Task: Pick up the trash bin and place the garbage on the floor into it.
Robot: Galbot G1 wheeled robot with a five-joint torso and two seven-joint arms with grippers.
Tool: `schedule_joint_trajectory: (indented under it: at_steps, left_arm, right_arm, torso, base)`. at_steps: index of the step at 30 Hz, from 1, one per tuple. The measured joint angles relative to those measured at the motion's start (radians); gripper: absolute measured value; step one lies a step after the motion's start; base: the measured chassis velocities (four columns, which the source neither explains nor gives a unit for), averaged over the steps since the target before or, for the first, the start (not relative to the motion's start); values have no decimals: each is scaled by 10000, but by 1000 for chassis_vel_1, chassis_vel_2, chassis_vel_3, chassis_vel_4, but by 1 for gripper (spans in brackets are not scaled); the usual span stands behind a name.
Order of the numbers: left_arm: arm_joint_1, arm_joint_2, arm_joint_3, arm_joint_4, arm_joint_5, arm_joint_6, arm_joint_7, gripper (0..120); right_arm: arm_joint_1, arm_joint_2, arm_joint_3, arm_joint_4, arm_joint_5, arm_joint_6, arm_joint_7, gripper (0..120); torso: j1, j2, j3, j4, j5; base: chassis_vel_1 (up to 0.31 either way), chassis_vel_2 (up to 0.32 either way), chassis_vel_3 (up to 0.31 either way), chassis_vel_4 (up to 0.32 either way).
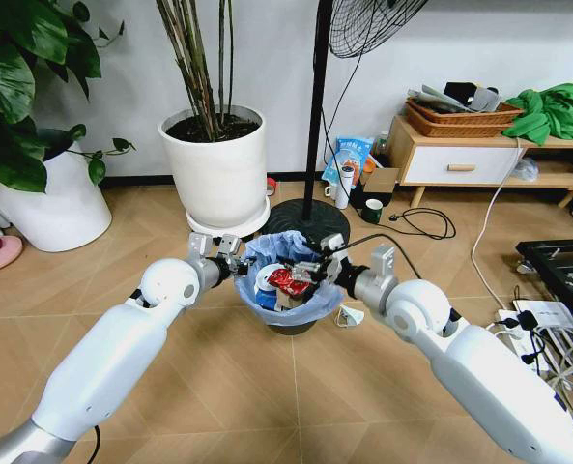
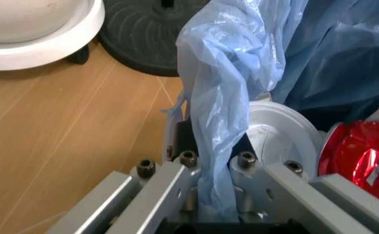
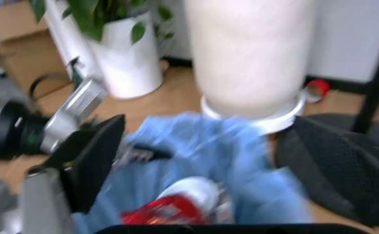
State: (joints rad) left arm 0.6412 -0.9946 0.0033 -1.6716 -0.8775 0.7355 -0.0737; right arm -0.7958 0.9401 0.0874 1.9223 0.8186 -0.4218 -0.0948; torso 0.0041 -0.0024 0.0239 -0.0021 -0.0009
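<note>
The trash bin (image 1: 284, 307), black with a crinkled light-blue bag, stands low in the middle of the head view on the wooden floor (image 1: 218, 387). My left gripper (image 1: 230, 259) is shut on the bin's left rim; the left wrist view shows the blue bag (image 2: 222, 112) pinched between its fingers (image 2: 176, 170). My right gripper (image 1: 321, 259) hovers over the bin's right rim, open, with its black fingers (image 3: 98, 156) spread wide. Garbage lies inside the bin: a crushed red can (image 1: 292, 281) (image 2: 358, 156) and a white round lid (image 2: 280, 129). One white crumpled scrap (image 1: 349, 315) lies on the floor just right of the bin.
A white plant pot (image 1: 214, 169) and a black fan base (image 1: 305, 218) stand right behind the bin. A larger white pot (image 1: 59, 203) is at the far left. A low cabinet (image 1: 460, 159), a mug (image 1: 373, 209) and floor cables (image 1: 542, 329) occupy the right.
</note>
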Motion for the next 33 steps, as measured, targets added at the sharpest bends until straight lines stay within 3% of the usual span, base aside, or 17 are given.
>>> schedule_joint_trajectory:
  at_steps: [6,13,19,23,33]
  left_arm:
    - [182,140,-178,-94,9,0,2,0]
    - [412,416,-584,-224,-2,0,64,0]
    - [494,583,-705,-326,-81,0,68,0]
    - [582,684,-802,-449,-132,0,69,0]
    - [704,765,-887,-574,-179,0,22,0]
  right_arm:
    - [-516,-213,1263,-106,5,-6,154,100]
    - [-839,-252,2306,-1688,-643,191,-59,100]
    - [-940,33,2296,-3399,-1492,532,-651,100]
    - [-841,630,1929,-5565,-2691,1217,-1023,100]
    - [-441,1925,1484,-8380,-3740,2071,-1597,100]
  torso:
    - [-1,0,-1,-3,0]
    - [0,0,-1,-2,-2]
    - [0,0,-1,-1,-1]
    - [-1,-1,0,-3,3]
    - [-1,0,0,-1,-1]
  base:
    - [0,0,0,0]
    - [0,0,0,0]
    - [0,0,0,0]
    - [0,0,0,0]
    - [0,0,0,0]
